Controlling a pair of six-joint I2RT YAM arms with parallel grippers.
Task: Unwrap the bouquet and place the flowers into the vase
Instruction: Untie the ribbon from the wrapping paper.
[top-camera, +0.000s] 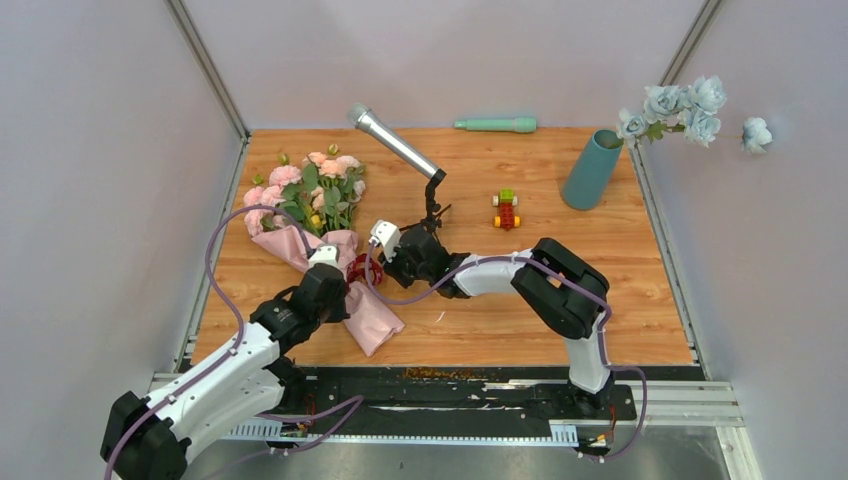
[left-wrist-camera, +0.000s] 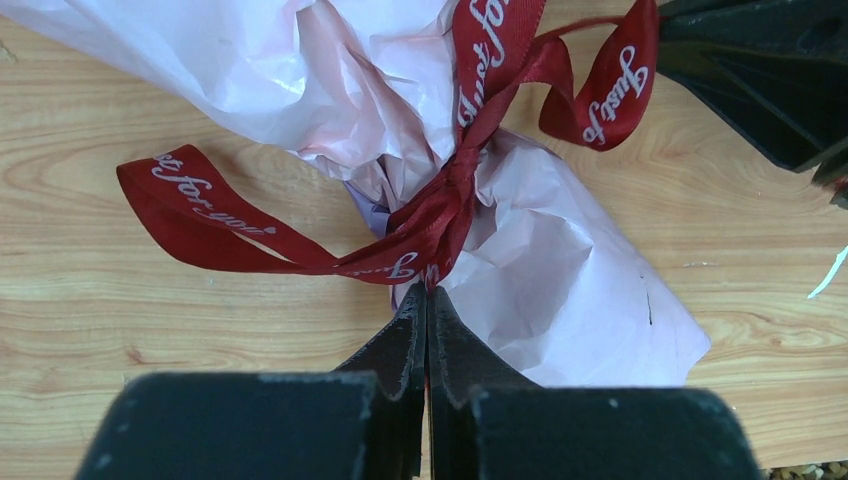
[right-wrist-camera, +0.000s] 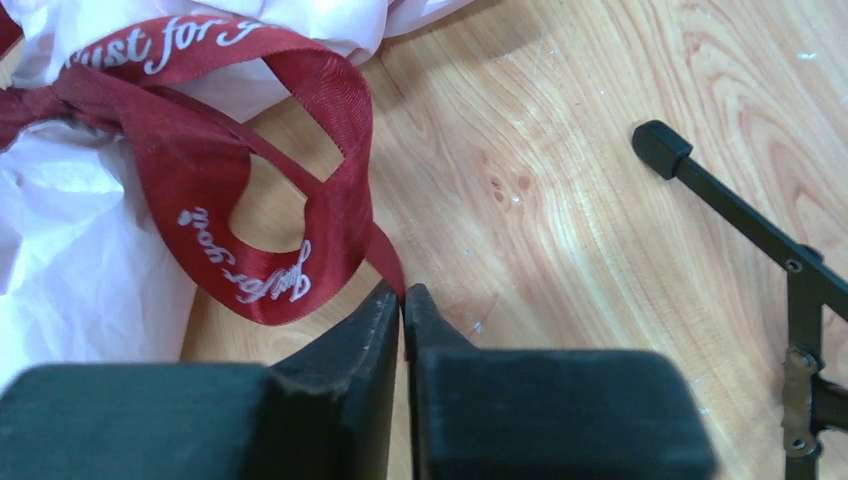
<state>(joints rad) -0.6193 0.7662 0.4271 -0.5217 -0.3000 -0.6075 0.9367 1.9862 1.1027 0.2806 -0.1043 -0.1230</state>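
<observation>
The bouquet's flowers (top-camera: 315, 190) lie at the table's left, their stems in a pink-lilac wrap (top-camera: 372, 325) tied with a dark red ribbon (top-camera: 358, 270). My left gripper (left-wrist-camera: 427, 292) is shut on the ribbon (left-wrist-camera: 440, 200) just below its knot, over the crumpled wrap (left-wrist-camera: 560, 280). My right gripper (right-wrist-camera: 403, 292) is shut on a ribbon tail (right-wrist-camera: 385, 262) that runs from a loop (right-wrist-camera: 200, 180) down between its fingertips. Both grippers meet at the knot in the top view, left (top-camera: 343, 268) and right (top-camera: 374, 264). The teal vase (top-camera: 590, 170) stands far right.
A microphone (top-camera: 395, 140) on a black stand (right-wrist-camera: 740, 215) rises just behind my right gripper. A small toy car (top-camera: 506, 210) sits mid-table and a mint-green rod (top-camera: 495, 124) lies at the back edge. Pale blue flowers (top-camera: 690, 105) hang beside the vase.
</observation>
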